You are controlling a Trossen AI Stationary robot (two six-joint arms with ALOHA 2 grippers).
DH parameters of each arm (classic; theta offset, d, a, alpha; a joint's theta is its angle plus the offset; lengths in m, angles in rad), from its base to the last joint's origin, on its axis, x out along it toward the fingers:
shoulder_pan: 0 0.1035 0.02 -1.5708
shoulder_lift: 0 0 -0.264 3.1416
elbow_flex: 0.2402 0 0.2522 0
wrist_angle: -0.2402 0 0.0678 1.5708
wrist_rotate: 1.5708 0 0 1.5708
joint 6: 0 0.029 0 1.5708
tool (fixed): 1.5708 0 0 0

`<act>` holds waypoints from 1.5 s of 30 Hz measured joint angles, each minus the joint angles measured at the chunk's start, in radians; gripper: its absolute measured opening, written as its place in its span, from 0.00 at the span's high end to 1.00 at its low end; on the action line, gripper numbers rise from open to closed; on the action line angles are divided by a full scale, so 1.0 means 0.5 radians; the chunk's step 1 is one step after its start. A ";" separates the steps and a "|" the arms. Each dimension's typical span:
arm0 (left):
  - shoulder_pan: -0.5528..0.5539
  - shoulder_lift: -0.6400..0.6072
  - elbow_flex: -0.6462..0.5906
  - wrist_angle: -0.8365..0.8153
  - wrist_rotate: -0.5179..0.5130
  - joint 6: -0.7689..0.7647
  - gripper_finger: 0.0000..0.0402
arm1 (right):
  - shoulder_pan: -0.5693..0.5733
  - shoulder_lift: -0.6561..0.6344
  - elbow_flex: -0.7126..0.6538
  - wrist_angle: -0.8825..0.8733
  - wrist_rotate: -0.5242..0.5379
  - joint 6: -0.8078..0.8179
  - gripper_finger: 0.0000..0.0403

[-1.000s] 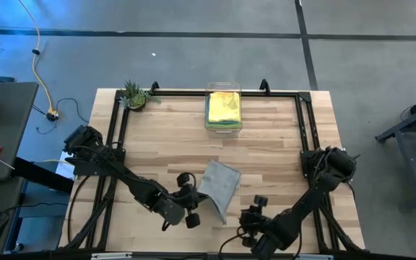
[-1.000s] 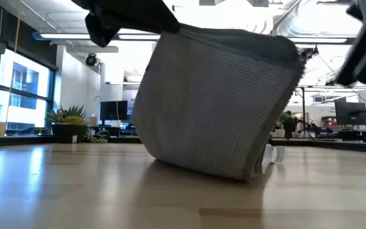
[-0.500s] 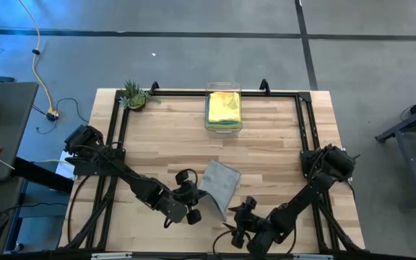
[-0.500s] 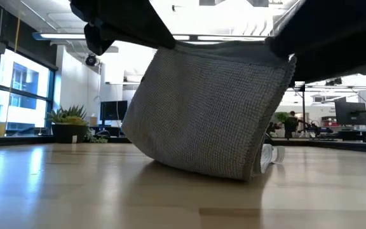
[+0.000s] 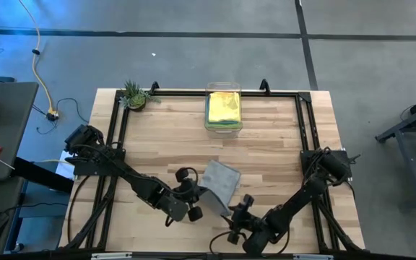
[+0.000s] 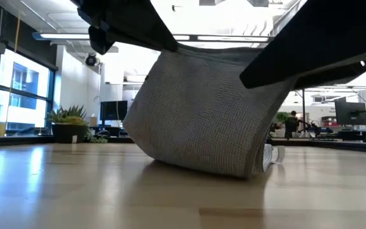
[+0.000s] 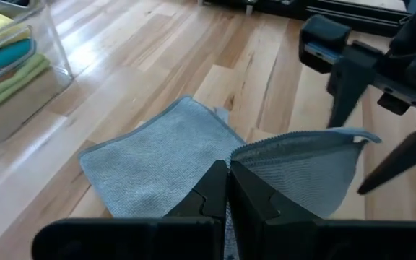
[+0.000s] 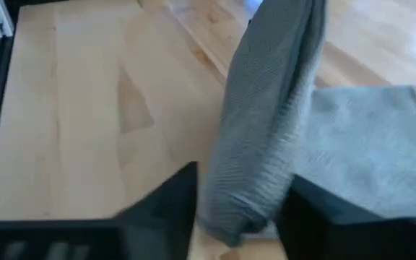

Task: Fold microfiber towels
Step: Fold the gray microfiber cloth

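Grey towel point(image 5: 221, 183), near the counter's point(image 5: 266, 148) front edge: one edge is held raised, pinched by the left end effector point(image 7: 227, 189). The raised fold is straddled by the spread right end effector point(image 8: 240, 206). Remaining towels point(image 5: 224, 107) are kept in the clear bin point(image 5: 223, 127).

grey towel point(image 5: 220, 182), near edge lifted, half-folded

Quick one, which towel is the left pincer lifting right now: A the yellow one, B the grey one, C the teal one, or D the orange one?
B: the left pincer is shut on an edge of the grey towel, raising it off the table, while the yellow and teal ones lie in the bin.
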 joint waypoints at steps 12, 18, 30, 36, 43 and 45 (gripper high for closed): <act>0.097 0.000 0.000 -0.228 -0.027 0.011 1.00 | -0.019 -0.109 0.001 -0.245 0.074 -0.021 0.94; 0.251 0.000 0.000 -0.234 -0.010 0.141 1.00 | -0.130 -0.279 0.003 -0.701 -0.032 0.298 0.99; 0.539 0.136 0.000 -0.132 0.133 0.334 1.00 | -0.415 -0.294 0.003 -1.159 -0.238 0.393 0.98; 0.608 0.208 0.000 -0.062 0.161 0.376 1.00 | -0.500 -0.294 0.002 -1.339 -0.265 0.438 0.98; 0.673 0.213 0.000 -0.035 0.157 0.440 1.00 | -0.599 -0.293 0.002 -1.407 -0.261 0.387 0.98; 0.686 0.213 0.000 -0.042 0.154 0.457 1.00 | -0.626 -0.293 0.002 -1.439 -0.250 0.373 0.98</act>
